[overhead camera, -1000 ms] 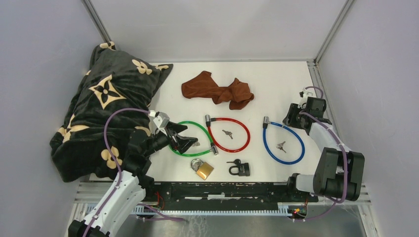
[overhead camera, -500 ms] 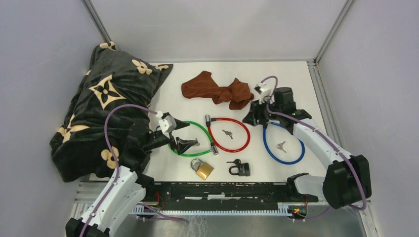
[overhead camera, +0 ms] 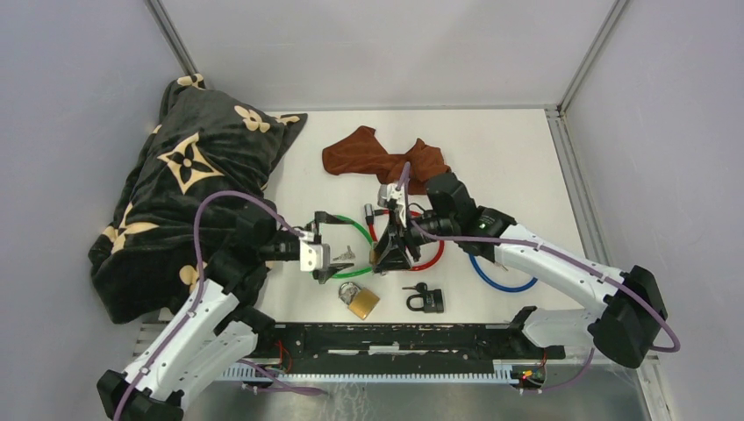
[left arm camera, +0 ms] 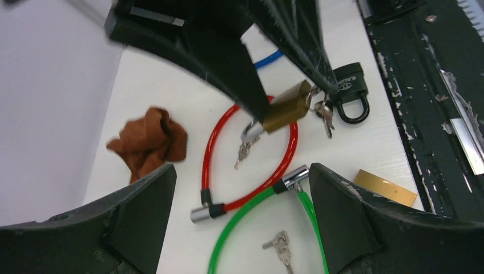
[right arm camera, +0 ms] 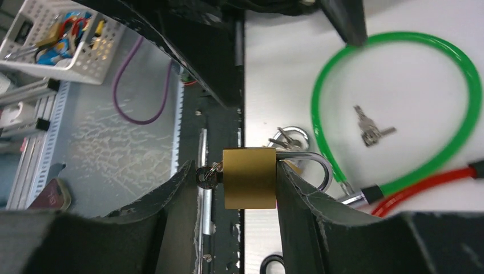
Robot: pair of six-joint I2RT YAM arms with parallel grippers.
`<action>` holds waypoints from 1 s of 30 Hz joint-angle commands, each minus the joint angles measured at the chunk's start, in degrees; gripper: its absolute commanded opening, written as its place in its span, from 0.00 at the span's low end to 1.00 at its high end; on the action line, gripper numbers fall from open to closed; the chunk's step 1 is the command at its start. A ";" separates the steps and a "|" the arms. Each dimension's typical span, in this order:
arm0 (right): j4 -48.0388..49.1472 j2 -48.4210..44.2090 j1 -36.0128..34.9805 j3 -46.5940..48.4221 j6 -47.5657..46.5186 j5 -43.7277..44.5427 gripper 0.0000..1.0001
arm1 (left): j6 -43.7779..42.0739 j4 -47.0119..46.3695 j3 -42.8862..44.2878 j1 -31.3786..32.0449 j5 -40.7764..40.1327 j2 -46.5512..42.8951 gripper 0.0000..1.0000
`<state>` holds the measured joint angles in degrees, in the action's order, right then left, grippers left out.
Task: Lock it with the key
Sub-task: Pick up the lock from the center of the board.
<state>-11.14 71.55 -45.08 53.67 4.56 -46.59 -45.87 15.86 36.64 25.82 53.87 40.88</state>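
Note:
My right gripper (right arm camera: 235,171) is shut on a brass padlock (right arm camera: 249,178) and holds it in the air, body upright between the fingers and steel shackle pointing right. A key (right arm camera: 206,177) on a ring sticks out of the lock's keyhole end, against the left finger. In the top view the right gripper (overhead camera: 390,250) hangs over the left side of the red cable lock (overhead camera: 430,259). My left gripper (overhead camera: 329,256) stands open just left of it, over the green cable lock (overhead camera: 351,230). In the left wrist view the held padlock (left arm camera: 285,108) shows ahead of the open left gripper (left arm camera: 241,171).
A second brass padlock (overhead camera: 360,303) and a black padlock (overhead camera: 425,300) lie near the front edge. A blue cable lock (overhead camera: 500,282) lies to the right. Loose keys (left arm camera: 279,244) rest inside the green loop. A brown cloth (overhead camera: 386,158) and a patterned black blanket (overhead camera: 193,175) lie behind and to the left.
The right arm swung from the table's right side to the middle, over the red loop. The left gripper turned toward it.

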 commanded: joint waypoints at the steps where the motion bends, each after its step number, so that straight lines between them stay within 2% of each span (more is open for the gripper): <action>1: 2.44 0.08 -3.34 3.90 -4.09 -4.13 0.00 | -20.39 11.58 6.02 8.64 -1.24 -0.10 0.89; 5: 1.61 1.85 -5.39 5.67 -5.97 -4.21 0.00 | -25.17 14.16 7.21 15.37 -5.95 0.13 0.86; 10: 1.72 3.32 -6.51 7.27 -5.75 -4.10 0.00 | -29.81 17.05 6.98 17.29 -5.96 0.87 0.83; 13: 1.77 3.75 -6.97 8.01 -5.68 -4.48 0.00 | -31.32 17.09 6.87 18.33 -7.11 1.26 0.76; 18: 1.49 4.63 -7.74 8.92 -5.73 -4.40 0.00 | -35.90 17.09 6.69 19.14 -9.74 2.19 0.57; 30: 1.81 5.12 -8.68 9.64 -5.51 -4.64 0.00 | -45.41 17.09 5.41 19.96 -12.91 2.82 0.38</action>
<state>-11.97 76.90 -52.77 59.77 -0.36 -49.01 -85.47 32.93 42.02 45.52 43.33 43.20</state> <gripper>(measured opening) 0.517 0.404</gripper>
